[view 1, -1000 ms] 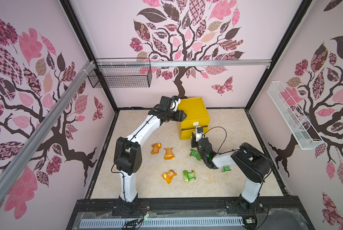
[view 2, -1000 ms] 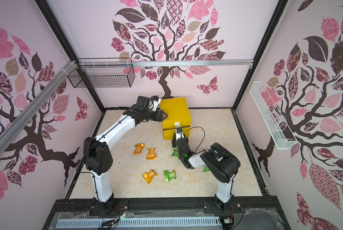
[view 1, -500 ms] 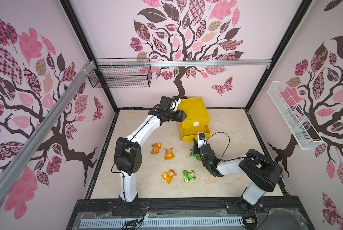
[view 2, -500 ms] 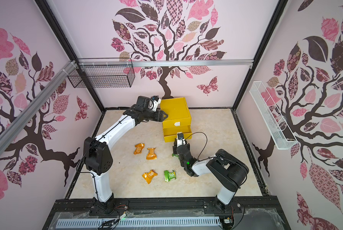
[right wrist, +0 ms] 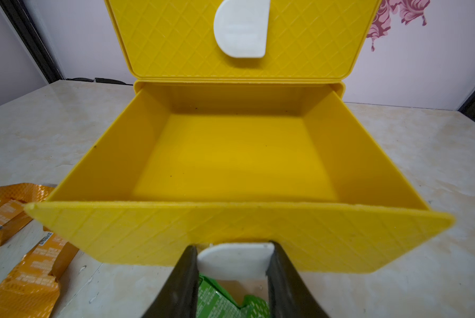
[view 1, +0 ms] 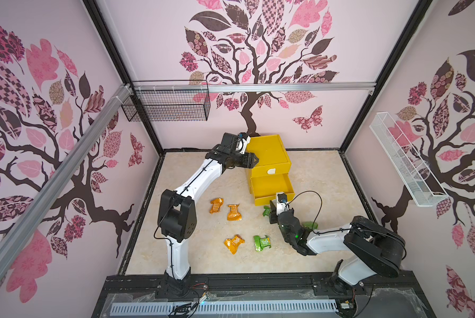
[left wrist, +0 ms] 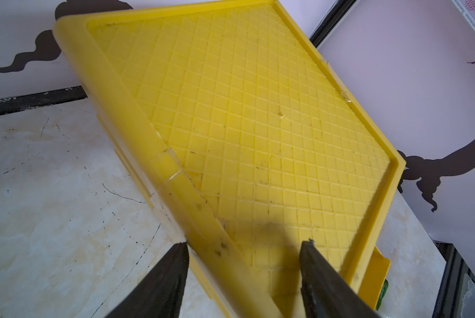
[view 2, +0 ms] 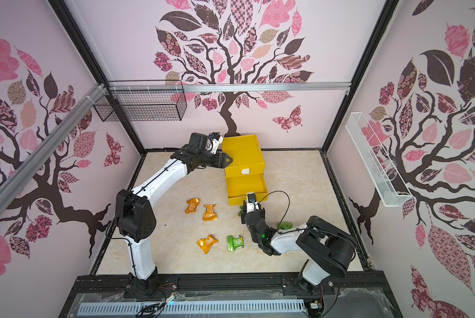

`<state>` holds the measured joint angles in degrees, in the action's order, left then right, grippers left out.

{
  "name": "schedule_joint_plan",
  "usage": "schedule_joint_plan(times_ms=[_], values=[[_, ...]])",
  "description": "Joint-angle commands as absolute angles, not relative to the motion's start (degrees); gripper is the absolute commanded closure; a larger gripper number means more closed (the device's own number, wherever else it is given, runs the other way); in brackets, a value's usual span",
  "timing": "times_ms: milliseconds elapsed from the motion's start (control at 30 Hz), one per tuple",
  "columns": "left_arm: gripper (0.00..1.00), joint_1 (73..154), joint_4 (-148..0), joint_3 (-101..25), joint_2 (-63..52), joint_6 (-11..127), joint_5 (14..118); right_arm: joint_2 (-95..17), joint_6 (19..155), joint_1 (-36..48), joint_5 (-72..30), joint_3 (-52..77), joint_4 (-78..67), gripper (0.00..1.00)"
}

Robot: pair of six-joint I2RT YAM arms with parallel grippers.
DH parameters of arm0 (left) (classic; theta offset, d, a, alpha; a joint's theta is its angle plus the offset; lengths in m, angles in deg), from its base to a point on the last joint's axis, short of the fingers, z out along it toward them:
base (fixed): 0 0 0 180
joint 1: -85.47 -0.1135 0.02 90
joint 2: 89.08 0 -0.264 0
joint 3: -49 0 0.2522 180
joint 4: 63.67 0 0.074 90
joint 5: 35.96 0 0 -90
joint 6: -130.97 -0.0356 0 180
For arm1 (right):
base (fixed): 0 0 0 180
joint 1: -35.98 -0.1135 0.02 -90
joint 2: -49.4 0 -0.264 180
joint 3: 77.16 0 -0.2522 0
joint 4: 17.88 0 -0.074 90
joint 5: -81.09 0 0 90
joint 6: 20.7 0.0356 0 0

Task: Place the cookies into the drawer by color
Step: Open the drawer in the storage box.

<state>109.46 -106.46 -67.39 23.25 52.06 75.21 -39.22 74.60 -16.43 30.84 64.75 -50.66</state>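
Pinches the white tab handle (right wrist: pixel 236 261) of the empty open drawer (view 1: pixel 272 184) with the right tool (right wrist: pixel 232 247). Straddles the yellow chest (view 1: pixel 266 151) top edge with the left tool (left wrist: pixel 244 243), spread wide. Leaves cookies (view 1: pixel 234 212) on the worktop (view 1: pixel 313 170). Risks yanking the drawer free or crushing the green packet (right wrist: pixel 220 300) underneath.

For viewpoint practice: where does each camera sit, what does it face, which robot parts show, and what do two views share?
Top views: high above the bases, looking down; both arms, yellow chest, cookies.
Left wrist: faces chest top; left gripper astride its edge.
Right wrist: faces open drawer; right gripper grips white handle.
Shared: both wrist views show the chest.
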Motion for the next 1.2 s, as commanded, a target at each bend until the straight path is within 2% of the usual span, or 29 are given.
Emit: schedule_joint_plan(times_ms=[0, 433, 500, 600, 700, 800, 1000, 1167], values=[[0.32, 110.1, -112.2, -65.5, 24.0, 51.3, 74.9, -37.5, 76.5, -17.5, 30.5, 65.1, -49.5, 0.71], [0.32, 110.2, -111.9, -65.0, 23.7, 51.2, 74.6, -37.0, 77.5, -18.7, 31.1, 65.7, -48.9, 0.7], [0.32, 110.2, -111.9, -64.9, 23.8, 51.2, 74.6, -37.0, 77.3, -19.0, 31.3, 65.8, -49.2, 0.65], [0.32, 110.3, -111.9, -64.9, 23.8, 51.1, 74.5, -35.7, 76.7, -19.1, 31.3, 65.8, -48.8, 0.47], [0.32, 110.3, -111.9, -64.7, 23.7, 50.9, 74.3, -32.2, 76.9, -19.1, 31.1, 66.1, -46.1, 0.34], [0.32, 110.2, -112.0, -64.7, 23.5, 50.5, 73.9, -27.2, 78.5, -19.1, 29.5, 67.0, -41.6, 0.29], [0.32, 110.3, -112.1, -64.9, 22.8, 49.8, 73.3, -17.5, 84.5, -19.1, 28.0, 71.4, -31.9, 0.25], [0.31, 110.3, -112.4, -65.5, 22.5, 49.9, 73.3, -12.7, 87.6, -19.0, 30.0, 77.7, -30.6, 0.22]])
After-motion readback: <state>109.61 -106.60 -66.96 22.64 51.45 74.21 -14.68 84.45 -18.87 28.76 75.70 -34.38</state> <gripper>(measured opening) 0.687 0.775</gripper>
